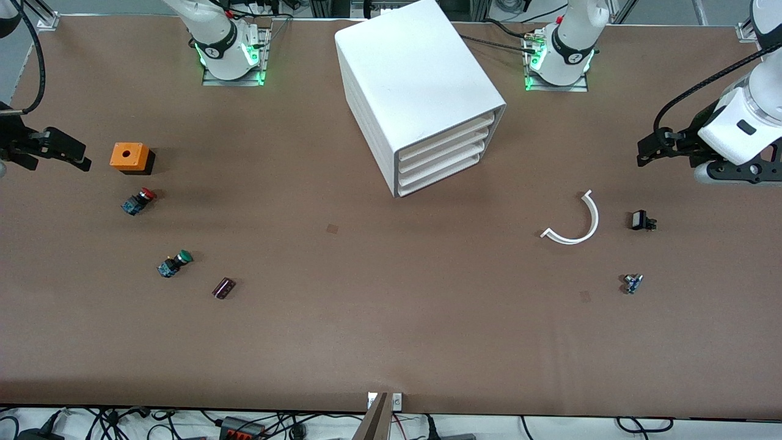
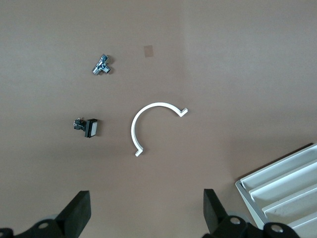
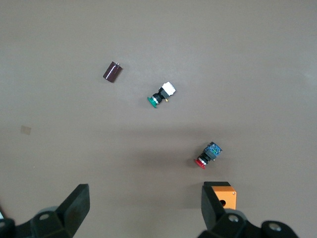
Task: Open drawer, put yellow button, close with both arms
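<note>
The white cabinet [image 1: 415, 79] stands at the middle of the table between the arm bases. Its uppermost drawer [image 1: 451, 134] sits flush with the three below it. The cabinet's corner shows in the left wrist view [image 2: 282, 183]. The yellow button shows in the front and right wrist views. My left gripper [image 1: 649, 150] is open and empty, up over the table at the left arm's end; the left wrist view [image 2: 146, 213] shows bare table between its fingers. My right gripper [image 1: 76, 156] is open and empty over the right arm's end, beside the yellow button; the right wrist view [image 3: 143, 210] shows the same.
Toward the right arm's end lie a red-capped button [image 1: 139, 200], a green-capped button [image 1: 175, 263] and a dark cylinder [image 1: 223, 288]. Toward the left arm's end lie a white curved strip [image 1: 577, 223], a small black part [image 1: 641, 220] and a metal fitting [image 1: 632, 283].
</note>
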